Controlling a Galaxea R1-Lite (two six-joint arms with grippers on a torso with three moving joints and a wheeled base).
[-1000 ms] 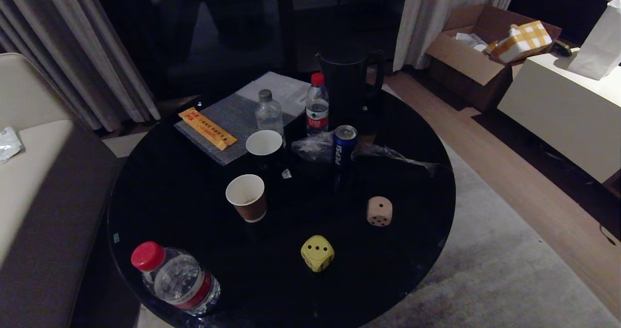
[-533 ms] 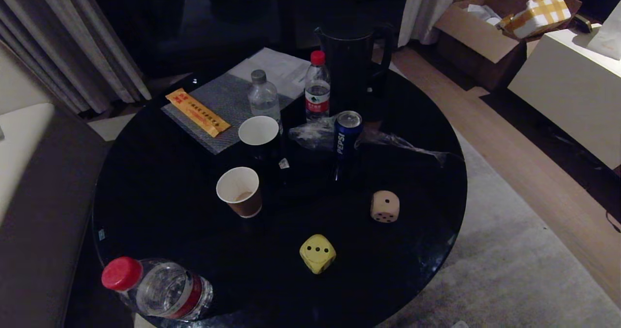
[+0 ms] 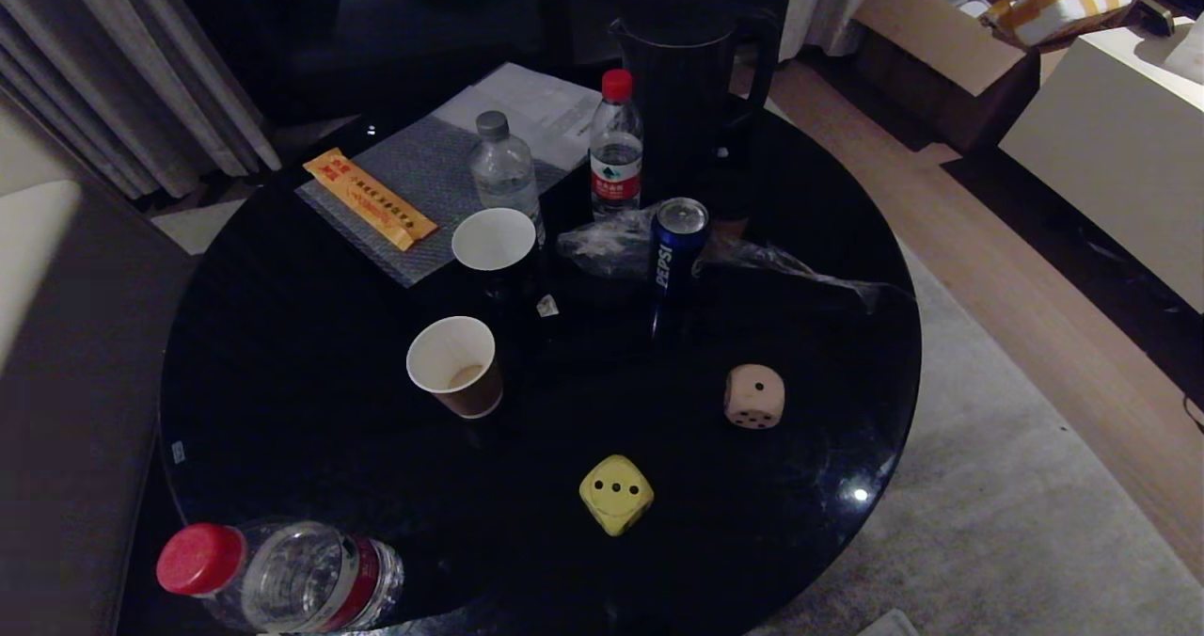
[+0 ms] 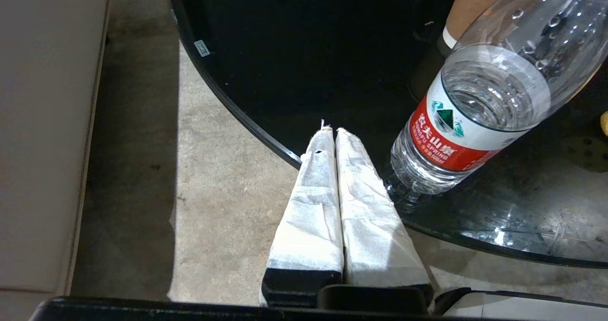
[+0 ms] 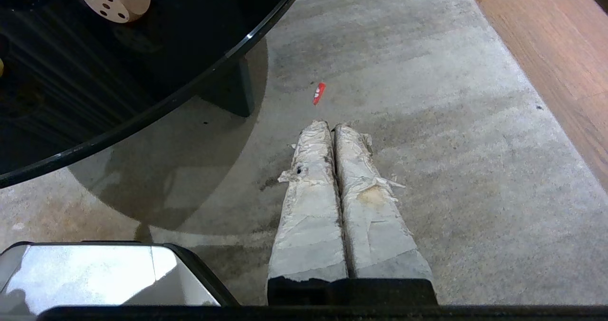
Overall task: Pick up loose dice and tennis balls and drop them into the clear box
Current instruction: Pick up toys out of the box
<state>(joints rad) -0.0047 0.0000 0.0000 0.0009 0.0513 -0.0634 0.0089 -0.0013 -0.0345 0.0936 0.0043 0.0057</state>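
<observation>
**Two dice wait on the black table**

While the yellow die point(image 3: 616, 494) sits near the black round table's point(image 3: 282, 354) front edge, the tan die point(image 3: 754, 396) lies just right of it. Left gripper point(image 4: 334, 132) hangs pressed together beside the water bottle point(image 4: 479, 112); right gripper point(image 5: 332, 127), likewise together, hangs over the carpet point(image 5: 427, 98).

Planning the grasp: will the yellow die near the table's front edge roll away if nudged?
Probably not far: the yellow die rests on a flat face, though its rounded corners may let it tumble. The glossy black table looks slick, so it may slide.
</observation>
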